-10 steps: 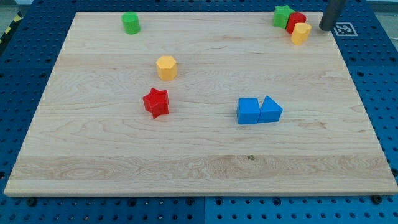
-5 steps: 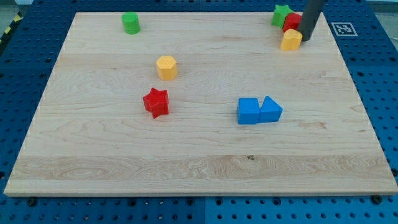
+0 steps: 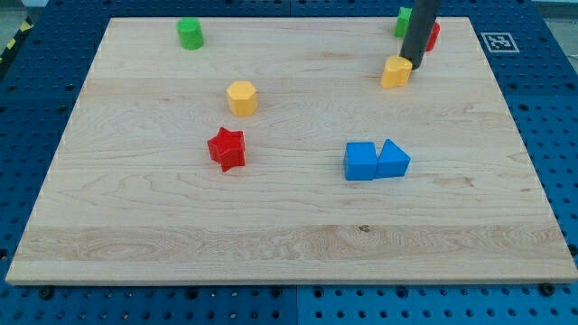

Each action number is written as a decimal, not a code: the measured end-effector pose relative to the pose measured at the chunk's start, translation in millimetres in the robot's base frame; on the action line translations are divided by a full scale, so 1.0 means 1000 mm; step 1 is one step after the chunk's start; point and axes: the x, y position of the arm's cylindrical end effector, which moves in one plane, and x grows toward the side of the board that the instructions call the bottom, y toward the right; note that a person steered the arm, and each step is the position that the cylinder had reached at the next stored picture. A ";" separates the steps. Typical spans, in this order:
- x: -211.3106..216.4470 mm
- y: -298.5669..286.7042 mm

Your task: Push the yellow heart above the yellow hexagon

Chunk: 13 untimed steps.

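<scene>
Our tool is a plain dark rod with no jaws, so it neither opens nor holds anything; our tip (image 3: 414,65) rests at the upper right of the frame, touching the upper right edge of the yellow heart (image 3: 396,71). The heart sits on the wooden counter (image 3: 289,226), well apart from the yellow hexagon (image 3: 242,97), which lies to the upper left of centre, lower in the frame than the heart. Behind the rod, at the top right edge, a green block (image 3: 403,20) and a red block (image 3: 433,36) are partly hidden, so we cannot make out their shapes. A green cylinder (image 3: 190,33) stands at the upper left. A red star (image 3: 227,149) lies just below the hexagon. Right of centre, a blue cube (image 3: 360,162) touches a blue triangle (image 3: 393,159) on its right side
</scene>
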 end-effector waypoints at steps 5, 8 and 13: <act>0.036 -0.033; 0.066 -0.047; 0.040 -0.122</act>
